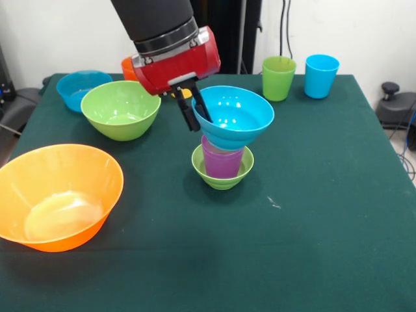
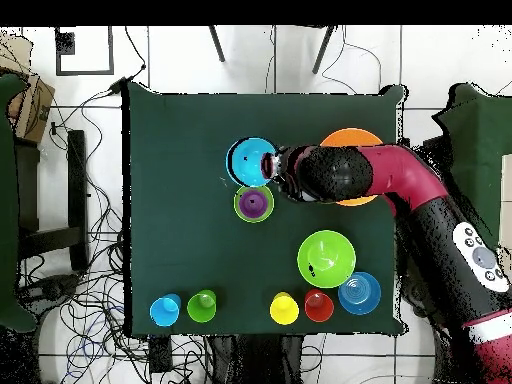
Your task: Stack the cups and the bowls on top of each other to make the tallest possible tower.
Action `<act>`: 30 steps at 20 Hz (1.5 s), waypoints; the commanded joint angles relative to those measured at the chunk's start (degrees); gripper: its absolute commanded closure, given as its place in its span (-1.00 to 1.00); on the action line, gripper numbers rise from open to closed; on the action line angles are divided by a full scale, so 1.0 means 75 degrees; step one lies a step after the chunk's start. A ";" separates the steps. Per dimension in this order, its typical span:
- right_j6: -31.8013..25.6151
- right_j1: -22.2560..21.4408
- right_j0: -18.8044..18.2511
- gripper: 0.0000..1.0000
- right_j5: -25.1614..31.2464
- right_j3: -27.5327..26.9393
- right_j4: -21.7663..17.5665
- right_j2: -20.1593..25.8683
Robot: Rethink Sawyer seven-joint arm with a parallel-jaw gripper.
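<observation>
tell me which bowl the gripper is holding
The small blue bowl, gripped at its rim by the gripper above the purple cup; every other bowl rests on the table.

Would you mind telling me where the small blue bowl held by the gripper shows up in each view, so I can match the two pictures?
Front view: the small blue bowl is at centre, tilted above the purple cup, the gripper on its rim.
Overhead view: the small blue bowl is above centre, up-left of the purple cup.
Shared landmark: the small green bowl holding the purple cup.

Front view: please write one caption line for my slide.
Claw holds small blue bowl tilted over purple cup in small green bowl.
</observation>
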 commanded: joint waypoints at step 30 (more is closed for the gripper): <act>-0.2203 0.1009 -0.0081 1.00 0.0335 0.0178 -0.0778 -0.0327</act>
